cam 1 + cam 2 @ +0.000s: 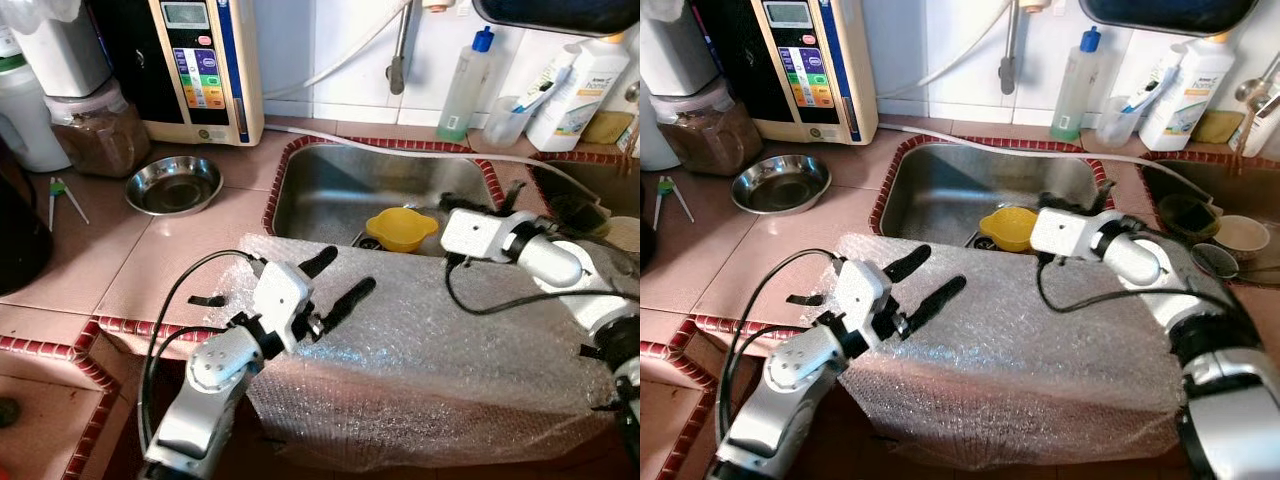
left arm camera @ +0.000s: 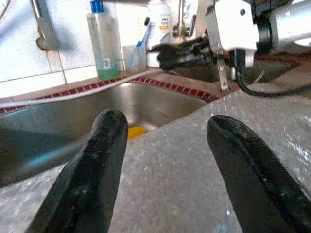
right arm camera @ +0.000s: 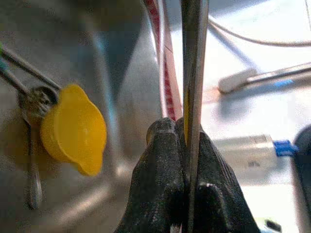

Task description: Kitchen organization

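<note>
A sheet of bubble wrap (image 1: pixel 430 340) lies over the counter's front edge and part of the steel sink (image 1: pixel 330 195). My left gripper (image 1: pixel 338 278) hovers open just above the wrap, with nothing between its fingers (image 2: pixel 104 160). My right gripper (image 1: pixel 1072 205) is at the sink's near right rim, shut on a thin metal utensil (image 3: pixel 194 73) seen edge-on. A yellow bowl (image 1: pixel 401 228) sits in the sink beside that gripper, next to a metal spoon (image 3: pixel 31 184). A small steel bowl (image 1: pixel 173 185) stands on the tiled counter left of the sink.
A water purifier (image 1: pixel 205 65) and a jar of brown powder (image 1: pixel 100 135) stand at the back left. Soap bottles (image 1: pixel 465 85) and a white bottle (image 1: pixel 575 95) line the wall behind the sink. A second basin holding dishes (image 1: pixel 1240 235) lies at the right.
</note>
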